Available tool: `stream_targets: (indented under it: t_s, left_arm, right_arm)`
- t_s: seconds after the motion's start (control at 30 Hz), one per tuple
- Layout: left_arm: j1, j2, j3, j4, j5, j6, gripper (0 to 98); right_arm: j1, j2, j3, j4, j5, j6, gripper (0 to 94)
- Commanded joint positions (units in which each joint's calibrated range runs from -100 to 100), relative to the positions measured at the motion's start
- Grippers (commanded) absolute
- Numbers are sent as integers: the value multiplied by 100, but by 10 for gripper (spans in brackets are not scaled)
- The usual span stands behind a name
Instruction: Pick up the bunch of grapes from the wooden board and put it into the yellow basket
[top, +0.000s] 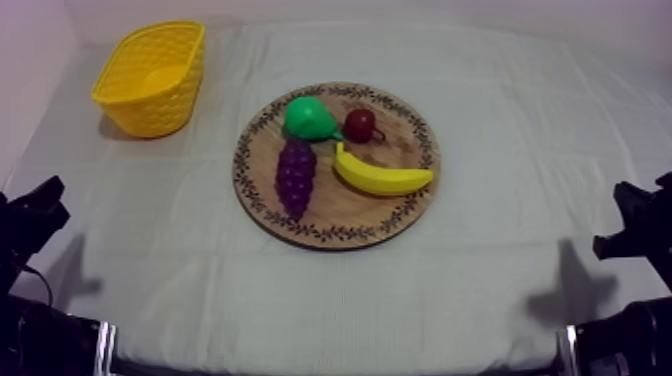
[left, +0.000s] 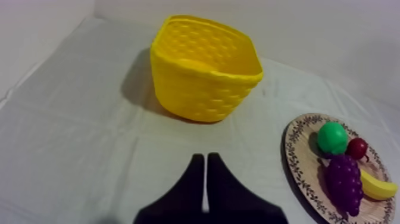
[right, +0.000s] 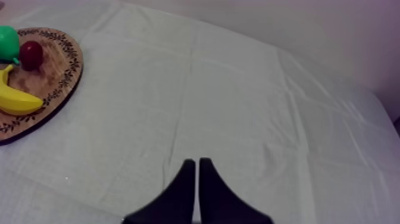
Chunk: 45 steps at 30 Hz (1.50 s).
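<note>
Bunch of grapes (top: 295, 175): lay on the wooden board (top: 345, 212), on the half toward the yellow basket, its narrow tip toward the board's near rim.
Grapes, risk: I judged that the bumpy, tapering cluster could roll or squirt out of a pinch taken across its thin end.
Grapes, make: purple, knobbly, with a dull plastic look.
Pear (top: 308, 118): green, smooth and rounded, just beside the grapes' broad end on the board's far side. A careless descent there could knock it.
Small red fruit (top: 360, 124): round and glossy with a thin stem, next to the pear, clear of the grapes.
Banana (top: 380, 177): yellow, smooth and curved, on the board's other half.
Board, make: round, wood grain, dark leaf pattern along the rim.
Yellow basket (top: 150, 80): well apart from the board, beyond its left. It has woven-look plastic walls that flare upward, and a low carry could catch its rim.
Left gripper (left: 205, 158): fingers together on nothing, short of the board on its basket side.
Right gripper (right: 195, 161): fingers together on nothing, off the board's banana side over bare, creased cloth (top: 200, 280).
</note>
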Motion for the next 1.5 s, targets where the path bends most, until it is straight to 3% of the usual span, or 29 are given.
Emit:
stream_targets:
  t_s: [0.0,0.63,1.03,1.27,1.47]
  left_arm:
    - [-17,0,226,-45,-687,-224,0]
    - [-2,31,226,-45,-708,-306,0]
    - [141,1010,-180,-49,-1500,-275,0]
    - [259,2092,-946,-76,-2054,-295,0]
    - [291,3003,-1963,-79,-2169,-349,0]
  right_arm:
    - [0,0,-4,-2,0,1,3]
    - [0,0,-4,-2,0,1,3]
    - [0,0,-4,-2,0,1,3]
    - [0,0,-4,-2,0,1,3]
    - [0,0,-4,-2,0,1,3]
